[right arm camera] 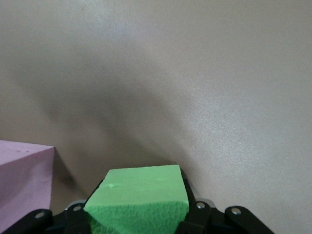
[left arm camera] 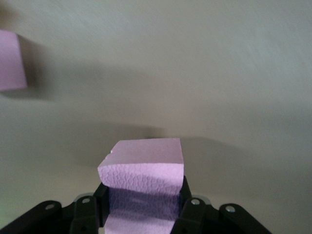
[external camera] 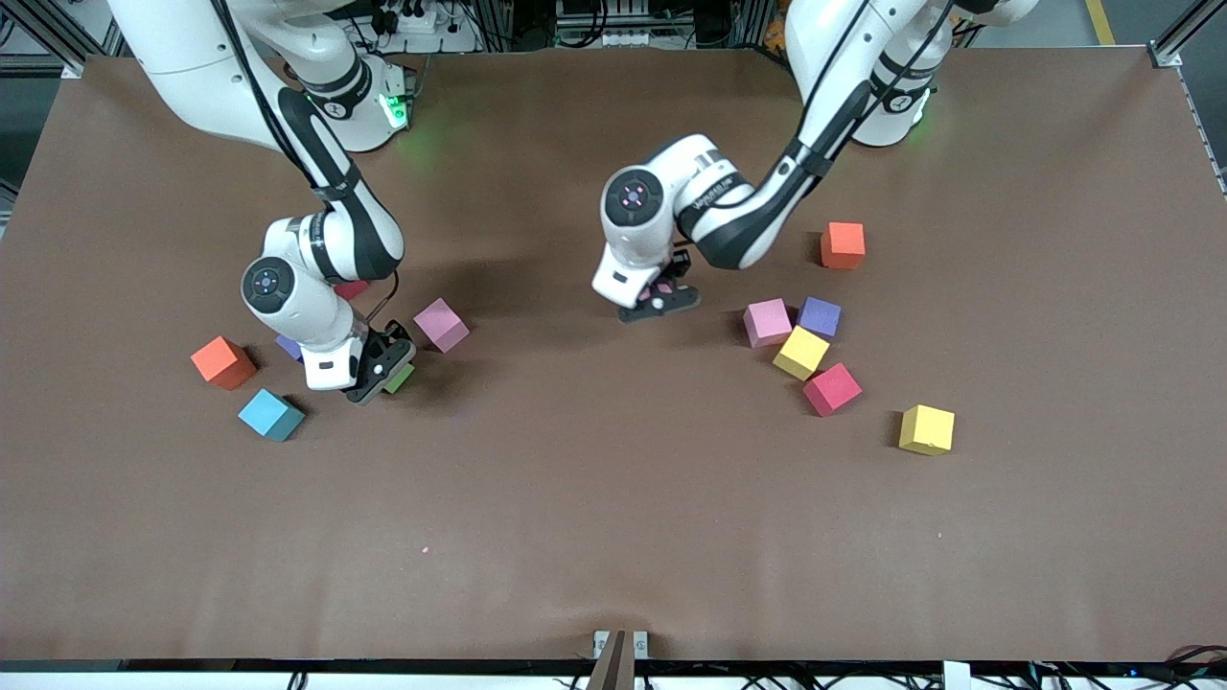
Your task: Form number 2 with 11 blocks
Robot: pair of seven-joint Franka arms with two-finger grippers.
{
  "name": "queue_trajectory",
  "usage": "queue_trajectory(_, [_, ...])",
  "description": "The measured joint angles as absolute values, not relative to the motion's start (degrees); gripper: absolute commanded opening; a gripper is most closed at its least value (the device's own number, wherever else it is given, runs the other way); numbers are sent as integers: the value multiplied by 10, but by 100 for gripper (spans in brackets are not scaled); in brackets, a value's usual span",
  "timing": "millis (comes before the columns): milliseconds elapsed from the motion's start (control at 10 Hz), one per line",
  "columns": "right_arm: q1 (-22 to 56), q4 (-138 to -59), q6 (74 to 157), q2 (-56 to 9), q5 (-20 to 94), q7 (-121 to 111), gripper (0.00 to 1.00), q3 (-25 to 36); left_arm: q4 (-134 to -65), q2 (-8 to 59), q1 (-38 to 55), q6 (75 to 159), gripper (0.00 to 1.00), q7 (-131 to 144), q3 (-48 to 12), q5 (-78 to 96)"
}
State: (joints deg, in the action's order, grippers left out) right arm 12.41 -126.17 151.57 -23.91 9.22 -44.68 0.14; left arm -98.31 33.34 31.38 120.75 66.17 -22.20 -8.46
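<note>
A matte brown bench [external camera: 613, 537] fills the view, evenly lit with soft shadows, framed by aluminium rails [external camera: 1181, 38] at its corners, with cables and a power strip [external camera: 414, 19] along its top edge.

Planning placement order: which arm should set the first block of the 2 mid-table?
Left, probably. The left hand is shut on a pink block and already sits near the table's middle. The right hand grips a green block nearer its own end, among other blocks.

White arms, black joints and grippers (green base lights)
</note>
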Motion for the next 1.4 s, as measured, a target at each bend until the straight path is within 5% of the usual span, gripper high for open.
queue_trajectory(598, [105, -1245, 1375, -161, 92, -502, 27, 6, -987, 340, 355, 1203, 0, 623, -275, -125])
queue_trajectory(1395, [77, -1245, 1329, -118, 92, -649, 28, 5, -1015, 353, 388, 1216, 0, 632, -288, -126])
